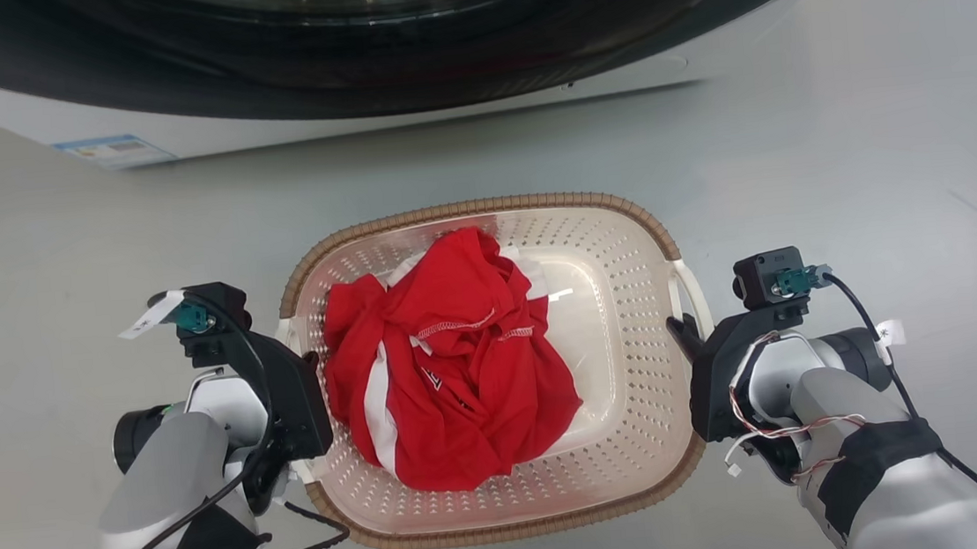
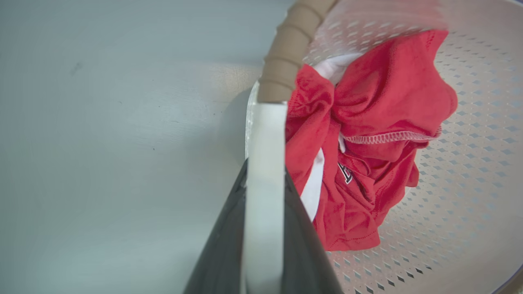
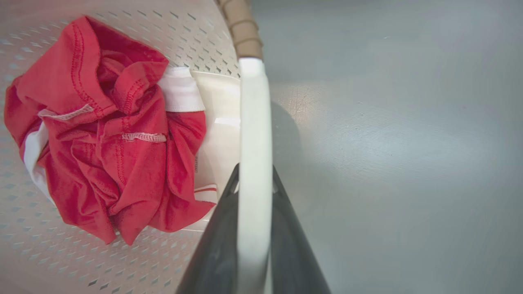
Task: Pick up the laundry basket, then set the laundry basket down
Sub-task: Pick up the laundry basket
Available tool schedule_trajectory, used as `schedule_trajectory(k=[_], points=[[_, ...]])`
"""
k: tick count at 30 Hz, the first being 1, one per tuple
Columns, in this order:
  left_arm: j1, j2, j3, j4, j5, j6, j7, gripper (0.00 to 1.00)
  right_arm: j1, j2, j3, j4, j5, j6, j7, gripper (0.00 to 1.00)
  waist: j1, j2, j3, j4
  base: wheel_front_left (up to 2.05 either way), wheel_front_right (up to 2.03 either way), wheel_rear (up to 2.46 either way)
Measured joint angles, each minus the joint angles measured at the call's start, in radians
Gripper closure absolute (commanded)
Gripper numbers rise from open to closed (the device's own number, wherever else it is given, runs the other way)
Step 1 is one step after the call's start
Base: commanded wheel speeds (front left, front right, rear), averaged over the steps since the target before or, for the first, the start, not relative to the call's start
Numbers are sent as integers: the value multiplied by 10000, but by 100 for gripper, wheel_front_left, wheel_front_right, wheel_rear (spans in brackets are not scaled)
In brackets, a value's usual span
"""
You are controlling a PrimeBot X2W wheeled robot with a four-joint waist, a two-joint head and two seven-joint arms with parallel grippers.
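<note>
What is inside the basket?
A crumpled red-and-white garment lies inside the laundry basket, on its smooth bottom. Anything under the cloth is covered, so I cannot tell.

Laundry basket [image 1: 625, 316]: upright, level, w/ clothes in it, in front of the washer [image 1: 351, 123].
Cream-white perforated plastic, rounded-rect., brown woven-look rim [image 1: 483, 207], white side handles [image 1: 691, 288]. Open side up over grey floor [image 1: 884, 143], near washer front, long side across. Crumpled red & white garment [image 1: 452, 357] heaped toward its left end. Left gripper [image 2: 264, 167] & right gripper [image 3: 254, 171] each clamp a handle. Can't tell if it's lifted or resting.
</note>
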Motion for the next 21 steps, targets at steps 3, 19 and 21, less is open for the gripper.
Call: schedule_trajectory(k=[3, 19, 21], points=[[23, 2, -81, 59, -159, 0, 303, 100, -8, 8, 107, 153, 119, 15, 173, 100, 0, 0, -315, -18, 0, 0, 0], [230, 69, -230, 387, -1129, 2, 1860, 100, -27, 12, 849, 504, 1175, 15, 1312, 100, -1, 1, -2024, -149, 0, 0, 0], [296, 71, -232, 426, -1218, 2, 2033, 100, -28, 10, 911, 543, 1281, 15, 1467, 100, -1, 1, -2235, -164, 0, 0, 0]])
